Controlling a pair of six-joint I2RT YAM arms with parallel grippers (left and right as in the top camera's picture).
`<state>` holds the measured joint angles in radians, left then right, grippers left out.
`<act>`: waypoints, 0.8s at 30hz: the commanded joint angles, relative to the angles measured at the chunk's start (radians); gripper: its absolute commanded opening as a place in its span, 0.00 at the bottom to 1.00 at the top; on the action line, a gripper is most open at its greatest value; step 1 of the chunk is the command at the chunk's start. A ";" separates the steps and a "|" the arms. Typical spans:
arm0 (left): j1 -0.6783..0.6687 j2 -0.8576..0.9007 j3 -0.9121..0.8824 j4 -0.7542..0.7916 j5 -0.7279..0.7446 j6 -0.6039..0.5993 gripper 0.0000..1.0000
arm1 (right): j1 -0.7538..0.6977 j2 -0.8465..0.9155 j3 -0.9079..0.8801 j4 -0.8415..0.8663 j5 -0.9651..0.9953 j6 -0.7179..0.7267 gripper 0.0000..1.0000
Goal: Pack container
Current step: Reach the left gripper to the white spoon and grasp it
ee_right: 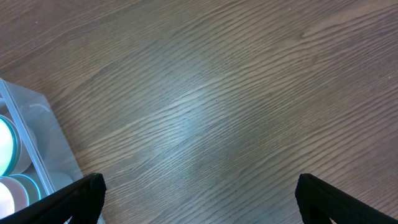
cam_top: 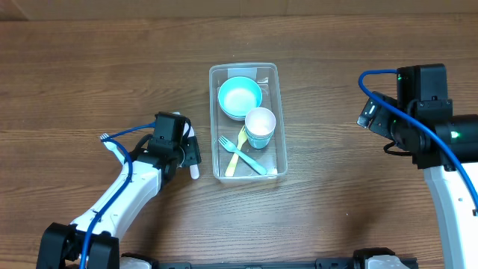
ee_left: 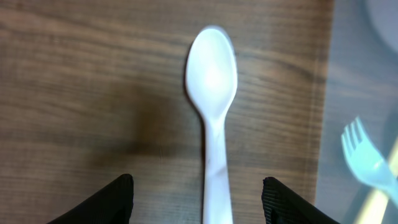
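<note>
The clear rectangular container (cam_top: pixel 280 112) stands mid-table and holds a teal bowl (cam_top: pixel 240 97), a pale cup (cam_top: pixel 260 125), a yellow fork (cam_top: pixel 232 163) and a blue fork (cam_top: pixel 251 162). A white plastic spoon (ee_left: pixel 212 99) lies on the table just left of the container; its tip shows in the overhead view (cam_top: pixel 194 171). My left gripper (ee_left: pixel 199 196) is open, its fingers on either side of the spoon's handle without touching it. My right gripper (ee_right: pixel 199 193) is open and empty over bare wood, right of the container's corner (ee_right: pixel 46 134).
The blue fork (ee_left: pixel 367 165) shows through the container's wall at the right of the left wrist view. The right arm (cam_top: pixel 426 112) stands far right of the container. The table is brown wood.
</note>
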<state>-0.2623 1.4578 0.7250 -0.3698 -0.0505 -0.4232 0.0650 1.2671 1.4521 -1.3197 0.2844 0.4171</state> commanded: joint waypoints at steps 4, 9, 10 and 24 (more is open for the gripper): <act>-0.008 0.127 -0.016 0.115 -0.009 0.110 0.66 | -0.004 -0.005 0.013 0.005 0.003 -0.006 1.00; -0.008 0.211 -0.016 0.169 -0.010 0.110 0.61 | -0.004 -0.005 0.013 0.005 0.003 -0.006 1.00; -0.008 0.214 -0.016 0.169 -0.010 0.109 0.59 | -0.004 -0.005 0.013 0.005 0.003 -0.006 1.00; -0.007 0.210 0.117 0.045 -0.005 0.105 0.18 | -0.004 -0.005 0.013 0.005 0.003 -0.006 1.00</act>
<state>-0.2623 1.6573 0.7956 -0.3073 -0.0711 -0.3141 0.0650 1.2671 1.4521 -1.3193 0.2852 0.4171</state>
